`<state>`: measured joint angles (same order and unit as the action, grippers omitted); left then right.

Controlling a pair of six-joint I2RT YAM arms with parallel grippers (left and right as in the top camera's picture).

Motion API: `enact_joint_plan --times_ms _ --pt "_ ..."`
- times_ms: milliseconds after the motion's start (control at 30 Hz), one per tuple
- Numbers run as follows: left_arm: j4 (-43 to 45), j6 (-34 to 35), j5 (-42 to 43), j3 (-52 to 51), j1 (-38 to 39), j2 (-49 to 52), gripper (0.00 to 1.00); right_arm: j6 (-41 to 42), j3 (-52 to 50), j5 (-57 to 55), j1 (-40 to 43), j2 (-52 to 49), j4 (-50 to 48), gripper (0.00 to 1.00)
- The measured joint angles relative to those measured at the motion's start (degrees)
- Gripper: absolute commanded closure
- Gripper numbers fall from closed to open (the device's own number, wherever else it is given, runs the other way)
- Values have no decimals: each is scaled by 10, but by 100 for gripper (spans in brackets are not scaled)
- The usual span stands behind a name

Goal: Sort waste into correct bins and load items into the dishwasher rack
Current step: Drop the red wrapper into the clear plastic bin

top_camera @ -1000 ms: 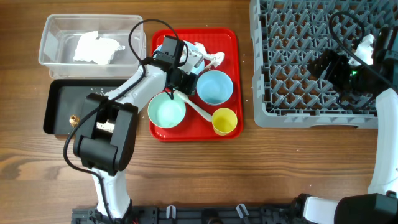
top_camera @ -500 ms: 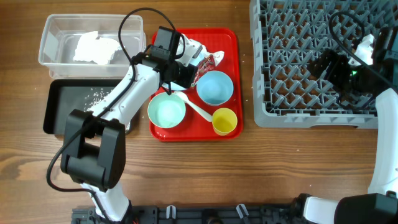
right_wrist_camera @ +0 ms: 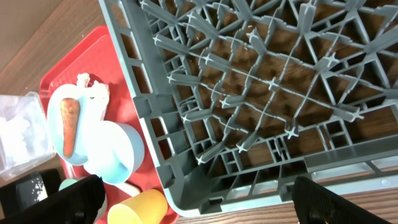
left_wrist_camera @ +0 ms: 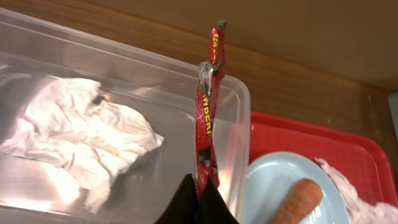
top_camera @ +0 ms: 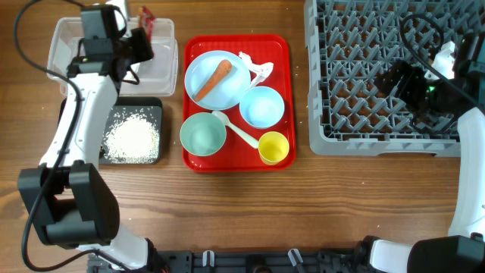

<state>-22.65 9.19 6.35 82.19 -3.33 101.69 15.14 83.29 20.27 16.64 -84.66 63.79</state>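
Observation:
My left gripper (top_camera: 139,38) is shut on the shiny red wrapper (top_camera: 145,17) and holds it over the right end of the clear tub (top_camera: 163,64). In the left wrist view the wrapper (left_wrist_camera: 208,106) hangs from the fingertips (left_wrist_camera: 200,186) above the tub's rim (left_wrist_camera: 242,99), with a crumpled napkin (left_wrist_camera: 81,134) inside. The black tray (top_camera: 151,106) holds white rice (top_camera: 132,136). The plate (top_camera: 227,95) carries the carrot (top_camera: 212,80). Two bowls (top_camera: 262,106) (top_camera: 203,135), the spoon (top_camera: 239,130), the yellow cup (top_camera: 273,146) and a napkin (top_camera: 254,67) sit on the red tray. My right gripper (right_wrist_camera: 199,199) is open above the rack (top_camera: 364,76).
The red serving tray (top_camera: 284,45) lies between the bins and the rack. My left arm crosses the tub and the black tray's left side, hiding part of both; the brown lump is not in view. Bare wooden table runs along the front.
My left arm swung from the red tray to the clear tub, carrying the red wrapper. Rice still lies in the black tray. The right arm has not moved.

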Motion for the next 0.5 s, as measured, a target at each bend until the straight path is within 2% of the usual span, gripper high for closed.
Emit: enact_joint_plan --times_ms 33,67,100,167,267,367,500 --pt "5 6 -4 0 -6 2 64 0 0 0 0 0 0 0" --pt "12 7 -7 0 -10 6 34 0 0 0 0 0 0 0" --pt "19 10 -9 0 -15 14 21 0 0 0 0 0 0 0" --pt "28 15 -12 0 -19 28 4 0 0 0 0 0 0 0" --pt "38 21 -12 0 -20 35 0 0 0 0 -1 0 0 0" --pt "34 21 -2 0 -20 35 2 0 0 0 -3 0 0 0" --pt "34 19 63 0 -10 35 5 0 0 0 -3 0 0 0"
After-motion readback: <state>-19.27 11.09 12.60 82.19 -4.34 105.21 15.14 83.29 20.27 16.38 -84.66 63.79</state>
